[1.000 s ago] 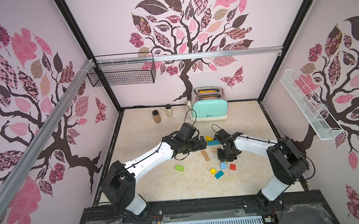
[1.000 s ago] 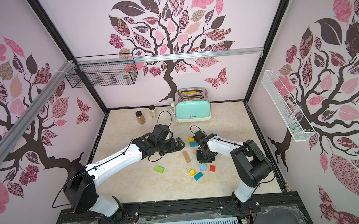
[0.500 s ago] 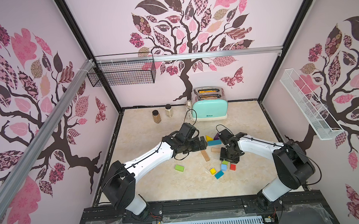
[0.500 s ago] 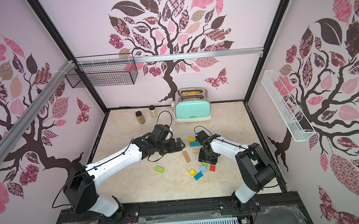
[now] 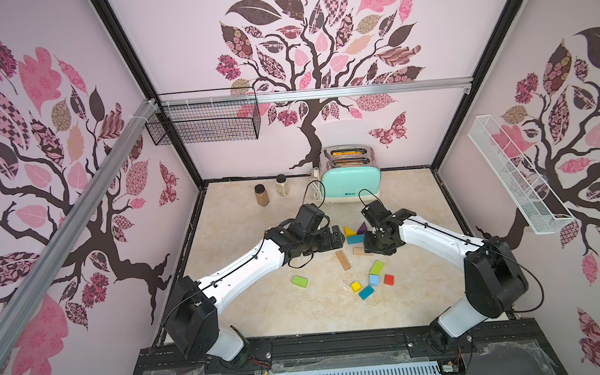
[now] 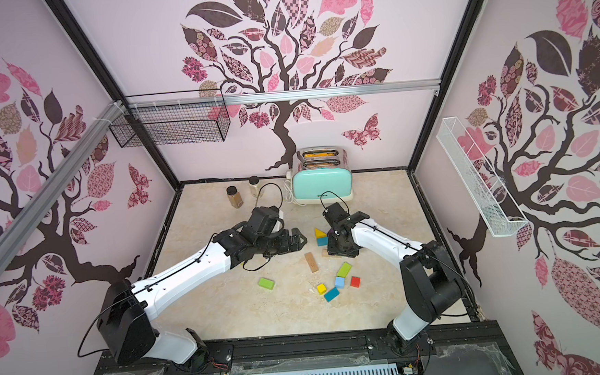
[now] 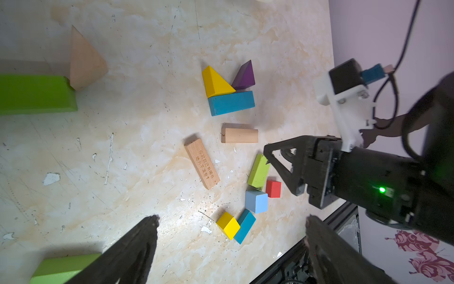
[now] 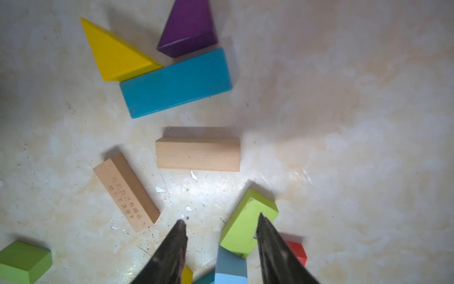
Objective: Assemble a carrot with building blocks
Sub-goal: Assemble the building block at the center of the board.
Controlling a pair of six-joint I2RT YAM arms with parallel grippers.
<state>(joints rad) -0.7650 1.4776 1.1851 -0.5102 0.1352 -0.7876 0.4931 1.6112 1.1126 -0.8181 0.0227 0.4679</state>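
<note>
Left gripper: jaws spread wide, nothing held; hangs just behind and left of the engraved tan bar.
Green block: front-left of that bar, well apart.
Yellow wedge, teal bar, purple wedge: touching cluster behind the bar.
Plain tan bar: just right of it.
Lime block: front-right of it, with small cubes nearby.
Right gripper: jaws partly apart, gripping nothing; fingertips over the lime block.

Spice jars stand left of the toaster; building blocks lie scattered on the counter before it.
</note>
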